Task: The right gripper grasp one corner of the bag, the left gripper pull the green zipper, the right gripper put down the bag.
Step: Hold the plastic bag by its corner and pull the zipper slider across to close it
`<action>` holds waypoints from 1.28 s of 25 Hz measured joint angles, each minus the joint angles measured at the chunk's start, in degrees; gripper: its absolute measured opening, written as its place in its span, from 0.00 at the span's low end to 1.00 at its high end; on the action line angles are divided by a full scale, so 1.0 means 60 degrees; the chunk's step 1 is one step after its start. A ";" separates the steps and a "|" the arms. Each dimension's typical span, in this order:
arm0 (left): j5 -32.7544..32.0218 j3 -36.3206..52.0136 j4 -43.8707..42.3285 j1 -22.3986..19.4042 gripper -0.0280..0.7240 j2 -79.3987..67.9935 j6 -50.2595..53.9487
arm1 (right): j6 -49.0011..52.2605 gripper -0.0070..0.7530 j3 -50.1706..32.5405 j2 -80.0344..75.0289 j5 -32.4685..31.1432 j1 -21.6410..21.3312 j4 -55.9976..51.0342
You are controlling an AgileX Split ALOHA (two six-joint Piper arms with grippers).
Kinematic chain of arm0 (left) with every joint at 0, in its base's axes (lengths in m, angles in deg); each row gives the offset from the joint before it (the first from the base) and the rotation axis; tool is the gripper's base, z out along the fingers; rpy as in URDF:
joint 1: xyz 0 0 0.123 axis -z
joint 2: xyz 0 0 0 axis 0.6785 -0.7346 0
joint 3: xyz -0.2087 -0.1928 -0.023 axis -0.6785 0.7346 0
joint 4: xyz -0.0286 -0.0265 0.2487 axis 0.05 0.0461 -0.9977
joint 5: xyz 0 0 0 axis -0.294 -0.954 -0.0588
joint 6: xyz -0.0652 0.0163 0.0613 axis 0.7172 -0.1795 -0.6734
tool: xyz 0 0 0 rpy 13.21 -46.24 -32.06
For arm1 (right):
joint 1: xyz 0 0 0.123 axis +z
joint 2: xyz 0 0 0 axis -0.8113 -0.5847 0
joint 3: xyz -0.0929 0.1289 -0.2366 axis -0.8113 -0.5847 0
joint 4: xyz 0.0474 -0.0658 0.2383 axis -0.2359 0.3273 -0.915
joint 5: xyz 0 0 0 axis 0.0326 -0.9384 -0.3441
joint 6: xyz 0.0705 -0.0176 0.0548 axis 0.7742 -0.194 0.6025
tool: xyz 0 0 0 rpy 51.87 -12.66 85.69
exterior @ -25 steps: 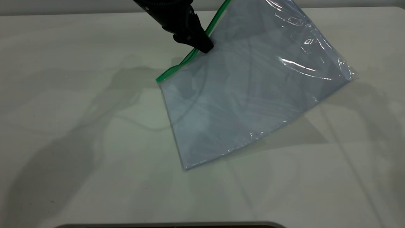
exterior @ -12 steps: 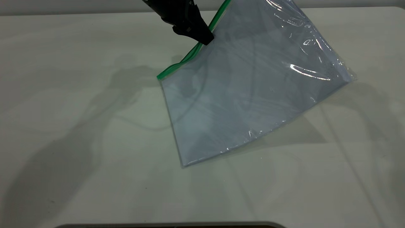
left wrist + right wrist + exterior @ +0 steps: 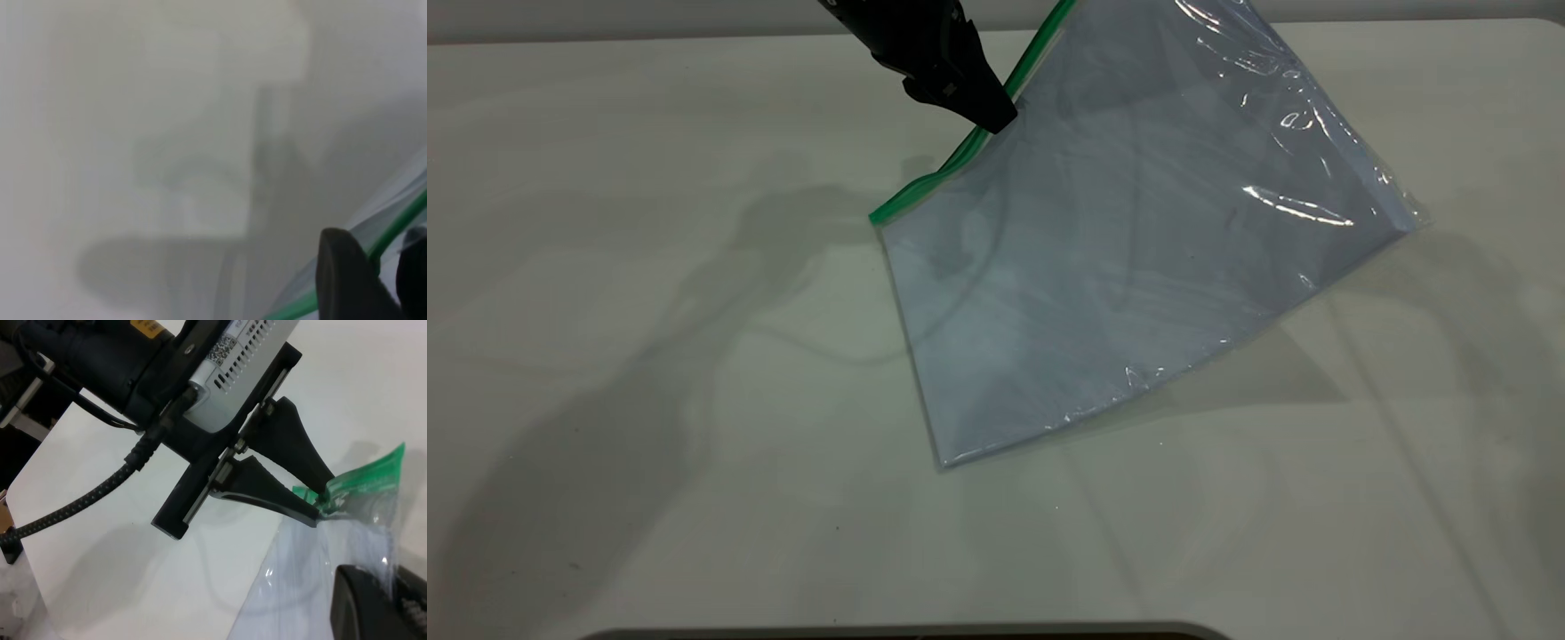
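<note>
The clear bag [image 3: 1120,267], with nothing inside, hangs tilted over the white table [image 3: 649,356]. Its top runs out of the exterior view and its lowest corner [image 3: 943,460] is at the table. The green strip [image 3: 925,182] runs up its left edge. My left gripper [image 3: 996,120], with pointed jaws, is shut on the green zipper on that strip. The right wrist view shows its tips [image 3: 321,507] pinching the dark-green slider [image 3: 330,499]. In the left wrist view [image 3: 383,257] the strip passes between its jaws. My right gripper [image 3: 390,583] is shut on the bag's plastic and is out of the exterior view.
The table's far edge [image 3: 605,40] runs along the back. A dark rounded edge [image 3: 907,633] shows at the table's front. The arms' shadows lie on the left part of the table.
My left gripper has moved a little up the green strip and to the left. The bag's lowest corner has risen slightly.
</note>
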 joint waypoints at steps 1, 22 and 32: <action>0.0020 0.0000 0.0000 0.0000 0.35 0.0000 0.0000 | 0.0000 0.05 0.0000 0.0000 0.0000 0.0000 0.0000; 0.0538 0.0000 0.0297 0.0000 0.10 -0.0219 -0.0115 | 0.0000 0.05 0.0000 -0.0217 0.0317 0.0000 -0.0282; 0.0571 -0.0016 0.0684 -0.0156 0.10 -0.0404 -0.0296 | -0.0211 0.05 0.0000 -0.0218 -0.0276 -0.0306 -0.0915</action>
